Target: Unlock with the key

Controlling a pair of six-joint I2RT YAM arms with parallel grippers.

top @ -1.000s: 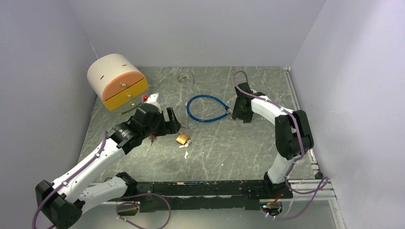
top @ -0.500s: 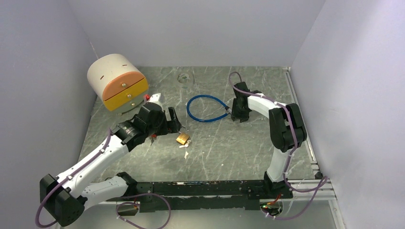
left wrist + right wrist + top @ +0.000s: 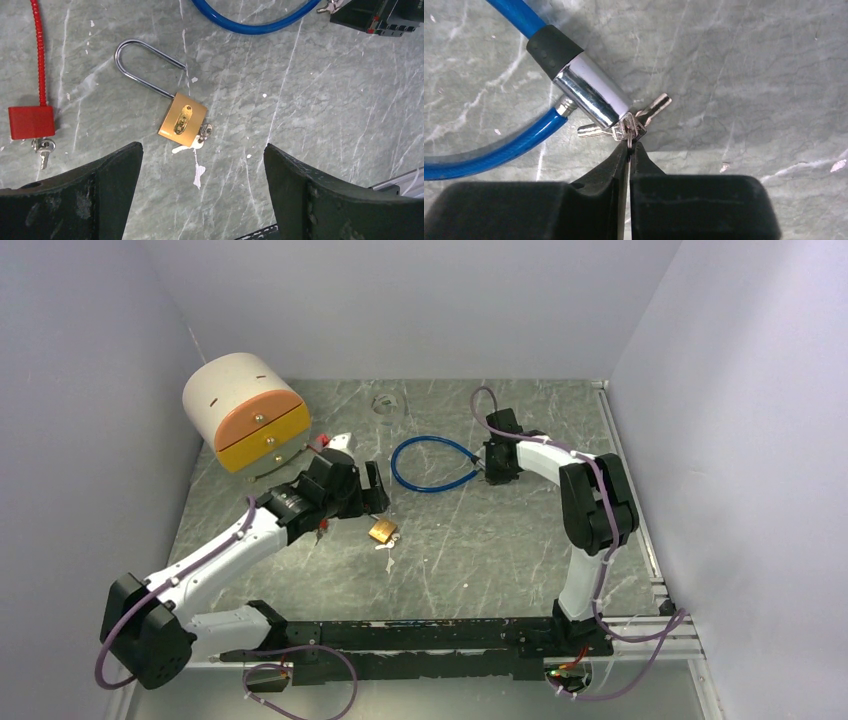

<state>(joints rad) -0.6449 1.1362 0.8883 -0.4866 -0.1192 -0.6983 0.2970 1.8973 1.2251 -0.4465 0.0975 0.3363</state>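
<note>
A blue cable lock lies at the middle back of the table. Its chrome barrel has a key at its end, on a ring with a second key. My right gripper is shut, its fingertips pinching that key ring right at the barrel; the same gripper sits at the loop's right end. A brass padlock with a raised shackle and a key in its base lies under my left gripper, which hangs wide open above it, holding nothing.
A red block lock with a red cable and its own small key lies left of the padlock. A round white-and-orange drawer unit stands at the back left. Walls close in on three sides.
My right gripper has closed from partly open onto the key ring at the cable lock's barrel. The left arm has shifted slightly to the right, staying open over the padlock.
</note>
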